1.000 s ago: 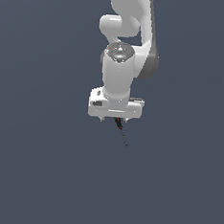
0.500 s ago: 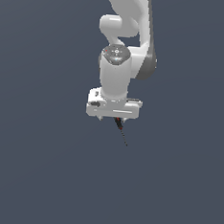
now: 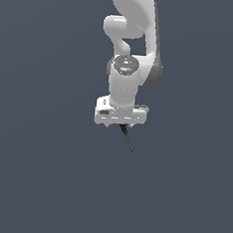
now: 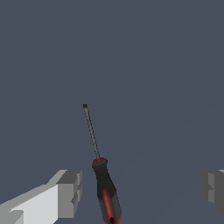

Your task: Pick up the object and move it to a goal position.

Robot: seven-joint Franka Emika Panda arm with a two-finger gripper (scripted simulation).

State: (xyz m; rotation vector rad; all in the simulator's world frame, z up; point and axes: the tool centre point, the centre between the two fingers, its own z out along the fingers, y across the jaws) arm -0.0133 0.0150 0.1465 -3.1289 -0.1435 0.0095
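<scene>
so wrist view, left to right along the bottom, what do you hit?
Left finger → screwdriver with red-and-black handle, in the gap and touching neither → right finger at the edge. Gripper open.

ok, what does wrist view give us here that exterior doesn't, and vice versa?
Wrist only: the object is a screwdriver with a black-and-red handle and thin shaft, lying between two grey fingers set wide apart, touching neither.

Exterior only: the white arm reaching down, its gripper low over the plain grey surface.

Both: the screwdriver just under the open gripper, not grasped, on a uniform grey background.
</scene>
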